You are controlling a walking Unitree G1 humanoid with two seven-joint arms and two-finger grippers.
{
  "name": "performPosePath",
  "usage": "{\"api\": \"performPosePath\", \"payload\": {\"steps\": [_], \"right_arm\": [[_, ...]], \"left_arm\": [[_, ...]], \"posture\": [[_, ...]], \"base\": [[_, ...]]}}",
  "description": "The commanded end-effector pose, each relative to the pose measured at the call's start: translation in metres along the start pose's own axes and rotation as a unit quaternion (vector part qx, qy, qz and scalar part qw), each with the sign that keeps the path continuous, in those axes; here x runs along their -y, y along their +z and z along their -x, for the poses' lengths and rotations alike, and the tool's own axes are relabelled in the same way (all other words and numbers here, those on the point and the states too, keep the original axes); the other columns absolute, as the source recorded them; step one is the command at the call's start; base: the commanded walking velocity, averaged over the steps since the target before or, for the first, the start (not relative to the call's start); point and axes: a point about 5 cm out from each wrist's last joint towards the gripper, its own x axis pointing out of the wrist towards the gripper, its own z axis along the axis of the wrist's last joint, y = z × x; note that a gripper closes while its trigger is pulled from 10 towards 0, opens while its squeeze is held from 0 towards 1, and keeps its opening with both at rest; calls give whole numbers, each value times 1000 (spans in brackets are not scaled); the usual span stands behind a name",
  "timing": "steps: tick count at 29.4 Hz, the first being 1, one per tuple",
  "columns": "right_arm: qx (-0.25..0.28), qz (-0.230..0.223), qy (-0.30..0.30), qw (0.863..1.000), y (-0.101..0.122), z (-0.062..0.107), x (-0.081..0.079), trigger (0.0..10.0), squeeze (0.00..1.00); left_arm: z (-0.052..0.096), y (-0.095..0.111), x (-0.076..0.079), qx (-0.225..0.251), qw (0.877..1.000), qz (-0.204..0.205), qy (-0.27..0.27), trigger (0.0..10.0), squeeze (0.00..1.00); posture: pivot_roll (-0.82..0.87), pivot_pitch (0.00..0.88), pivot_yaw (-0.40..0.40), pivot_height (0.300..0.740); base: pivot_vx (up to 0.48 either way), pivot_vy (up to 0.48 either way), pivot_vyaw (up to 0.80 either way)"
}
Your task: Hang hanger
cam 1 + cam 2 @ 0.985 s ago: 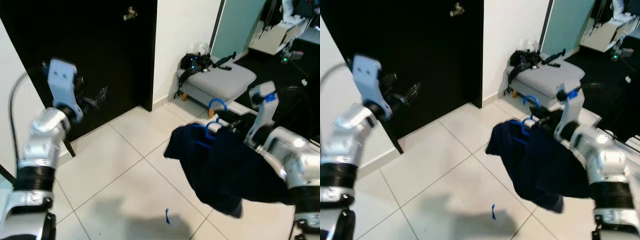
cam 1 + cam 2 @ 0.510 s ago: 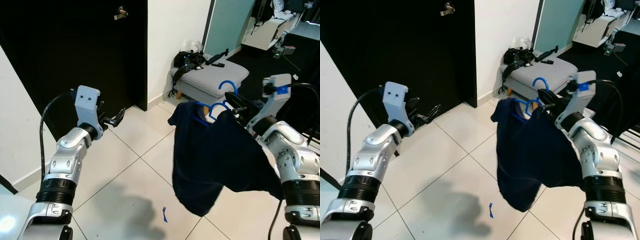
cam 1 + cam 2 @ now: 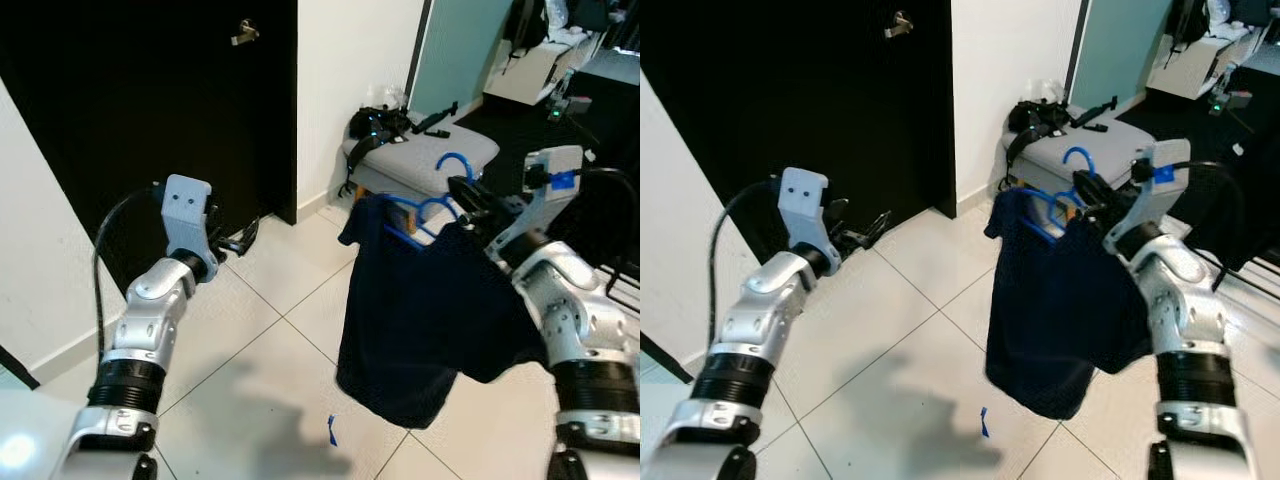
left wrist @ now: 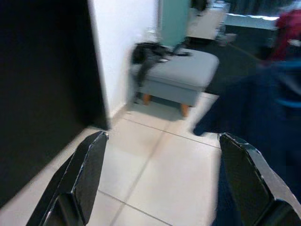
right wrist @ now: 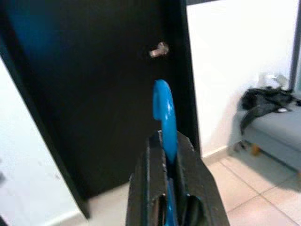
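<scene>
Overhead, the right tool grips the blue hanger; the left tool gapes empty.

dark shirt hides most of the blue hanger.

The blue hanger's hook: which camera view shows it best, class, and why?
The right wrist view: the blue hook rises close-up from the shut right end effector. Both eye views show it small above the dark garment. The left wrist view shows the garment's blurred edge, no hook.
</scene>
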Motion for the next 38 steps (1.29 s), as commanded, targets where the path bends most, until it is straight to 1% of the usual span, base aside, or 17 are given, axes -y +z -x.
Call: {"api": "performPosePath", "payload": {"steps": [1,3,5,6,7,10,12,19,21,24,25,26,27,28,30,33,38], "right_arm": [[101,-40,41,993,43,-4,-10,0,0],[101,-40,41,993,43,-4,-10,0,0],[134,-63,100,984,55,-1,-23,0,0],[134,-63,100,984,55,-1,-23,0,0],[140,-65,123,980,57,1,-29,0,0],[120,-51,124,984,50,2,-31,0,0],[87,-29,112,990,38,4,-28,0,0],[35,-7,54,998,23,11,-12,0,0],[17,11,13,1000,19,16,-1,0,0],[12,16,3,1000,19,18,2,0,0],[1,32,-22,999,16,20,9,0,0],[1,32,-22,999,16,20,9,0,0],[-23,65,-62,996,12,23,18,0,0],[-23,65,-62,996,12,23,18,0,0],[-41,94,-92,990,8,25,25,0,0],[-41,103,-109,988,6,26,28,0,0],[-38,107,-114,987,7,26,27,0,0]], "left_arm": [[1,-2,5,0,1000,2,-6,10000,0],[1,-2,5,0,1000,2,-6,10000,0],[-1,0,8,5,1000,6,-6,10000,0],[-1,0,8,5,1000,6,-6,10000,0],[-2,0,9,8,1000,9,-6,10000,0],[-3,0,12,7,1000,8,-10,10000,0],[-4,1,14,10,1000,9,-13,10000,0],[-3,1,9,10,1000,10,-6,10000,0],[-1,-1,7,5,1000,8,-4,10000,0],[0,-2,6,4,1000,7,-4,10000,0],[2,-4,5,2,1000,18,-4,10000,0],[2,-4,5,2,1000,18,-4,10000,0],[4,-8,3,-4,1000,27,-2,10000,0],[4,-8,3,-4,1000,27,-2,10000,0],[7,-12,1,-9,999,33,1,10000,0],[13,-18,-1,-12,999,42,8,10000,0],[15,-18,-2,-11,999,44,11,10000,0]], "posture": [[38,83,-18,740],[38,83,-18,740],[35,82,-15,740],[35,82,-15,740],[35,82,-15,740],[33,80,-12,740],[32,80,-13,740],[30,80,-13,740],[29,80,-14,740],[29,80,-14,740],[27,81,-15,740],[27,81,-15,740],[20,80,-16,740],[20,80,-16,740],[19,79,-19,740],[20,77,-25,740],[21,76,-27,740]], "base": [[0,0,0],[0,0,0],[0,0,0],[0,0,0],[0,0,0],[0,0,0],[0,0,0],[0,0,-686],[0,0,-800],[0,0,-800],[0,0,-800],[0,0,-800],[0,0,-800],[0,0,-800],[0,0,-800],[0,0,-800],[0,0,-800]]}}
